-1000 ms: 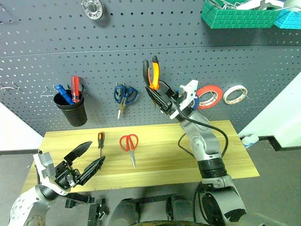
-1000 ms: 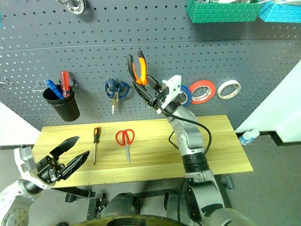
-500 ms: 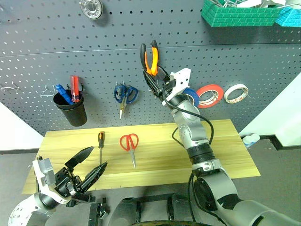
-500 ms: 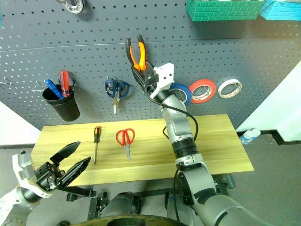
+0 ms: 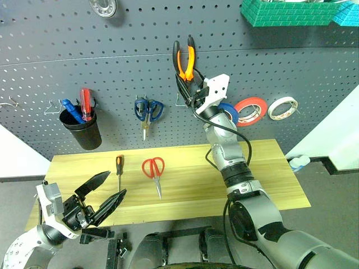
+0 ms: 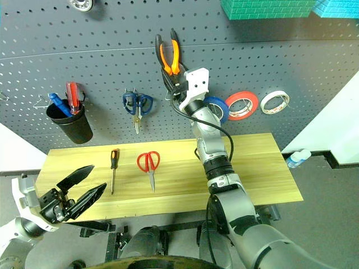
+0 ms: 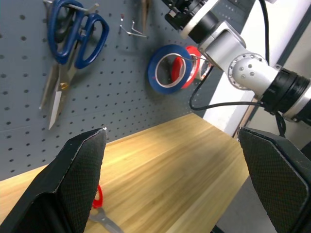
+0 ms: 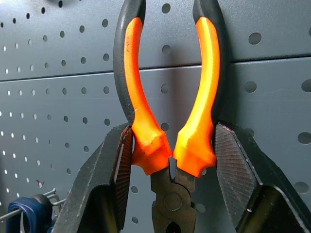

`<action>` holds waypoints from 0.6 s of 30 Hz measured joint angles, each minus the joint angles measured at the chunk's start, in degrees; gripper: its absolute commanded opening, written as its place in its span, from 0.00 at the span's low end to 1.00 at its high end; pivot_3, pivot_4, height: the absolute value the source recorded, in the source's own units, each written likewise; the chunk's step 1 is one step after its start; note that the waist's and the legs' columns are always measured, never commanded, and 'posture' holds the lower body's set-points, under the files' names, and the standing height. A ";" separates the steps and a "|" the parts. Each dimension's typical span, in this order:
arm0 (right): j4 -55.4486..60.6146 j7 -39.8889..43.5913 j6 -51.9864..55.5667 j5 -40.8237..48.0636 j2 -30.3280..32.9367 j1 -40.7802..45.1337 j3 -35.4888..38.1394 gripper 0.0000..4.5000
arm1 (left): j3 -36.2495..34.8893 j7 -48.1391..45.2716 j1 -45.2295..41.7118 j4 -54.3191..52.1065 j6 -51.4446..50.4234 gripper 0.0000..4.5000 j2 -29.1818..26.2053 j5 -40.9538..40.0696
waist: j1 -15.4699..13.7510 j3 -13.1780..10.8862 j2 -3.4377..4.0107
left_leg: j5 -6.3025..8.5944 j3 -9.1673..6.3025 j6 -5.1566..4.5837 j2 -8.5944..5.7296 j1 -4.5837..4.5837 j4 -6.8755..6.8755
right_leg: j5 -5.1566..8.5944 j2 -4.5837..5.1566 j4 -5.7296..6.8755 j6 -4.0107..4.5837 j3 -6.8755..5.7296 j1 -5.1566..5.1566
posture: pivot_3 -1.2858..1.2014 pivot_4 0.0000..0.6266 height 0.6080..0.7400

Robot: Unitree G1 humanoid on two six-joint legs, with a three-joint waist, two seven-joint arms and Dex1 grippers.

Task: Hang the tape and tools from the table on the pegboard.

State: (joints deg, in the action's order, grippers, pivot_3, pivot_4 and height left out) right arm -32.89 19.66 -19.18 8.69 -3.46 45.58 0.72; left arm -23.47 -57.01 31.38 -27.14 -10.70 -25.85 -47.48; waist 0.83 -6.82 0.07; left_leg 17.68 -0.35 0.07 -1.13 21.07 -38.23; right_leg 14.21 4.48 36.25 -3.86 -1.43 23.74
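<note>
- Grey pegboard (image 5: 112,73) backs the wooden table (image 5: 269,179); red scissors (image 5: 153,171) and the screwdriver (image 5: 119,169) lie on it.
- Right wrist view: the right gripper (image 8: 167,150) clamps the pliers (image 8: 167,97), handles up against the pegboard.
- Left wrist view: the left gripper (image 7: 177,177) gapes wide, empty; the blue tape (image 7: 166,66) hangs on the pegboard.

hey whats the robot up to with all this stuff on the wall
The robot is hanging tools on the pegboard. Its right end effector is shut on the pliers, holding them handles-up against the board. The blue tape already hangs there beside a red roll. The red scissors and the slim screwdriver lie on the table. The left end effector is open and empty near the table's front edge.
</note>
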 measured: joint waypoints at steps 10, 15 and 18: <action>-1.75 -0.59 -1.69 -0.68 -0.15 1.05 -0.20 0.47 | -0.35 0.87 1.18 -2.13 -1.31 1.00 -0.59 -0.80 | 0.01 -0.61 -0.01 | 0.00 -0.01 0.00 0.01 0.00 0.00 | 0.01 0.03 0.00 0.03 0.00 0.00 | 0.56 0.22 0.97; -4.60 -1.37 -3.72 -1.86 -0.38 1.07 -0.59 0.47 | -0.85 1.25 3.09 -3.64 -1.62 1.00 -0.61 -1.65 | -0.04 -1.38 -0.07 | 0.00 -0.02 0.00 0.02 0.01 0.00 | 0.06 0.07 -0.03 0.13 0.01 0.01 | 0.56 0.26 0.97; -5.43 -1.40 -4.59 -2.33 -0.40 1.00 -0.88 0.47 | -1.45 1.45 4.78 -5.35 -2.24 1.00 -1.07 -2.02 | -0.05 -2.07 -0.13 | -0.01 -0.03 -0.01 0.03 0.02 0.00 | 0.10 0.10 -0.03 0.20 0.02 0.01 | 0.56 0.28 0.97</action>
State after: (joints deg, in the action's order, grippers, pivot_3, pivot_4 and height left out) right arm -38.32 18.26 -23.77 6.36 -3.86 46.58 -0.16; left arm -24.92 -55.56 36.16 -32.49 -12.94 -26.93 -49.50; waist 0.78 -8.88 -0.06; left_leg 17.68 -0.38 0.06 -1.11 21.09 -38.23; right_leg 14.30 4.58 36.21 -3.66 -1.41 23.75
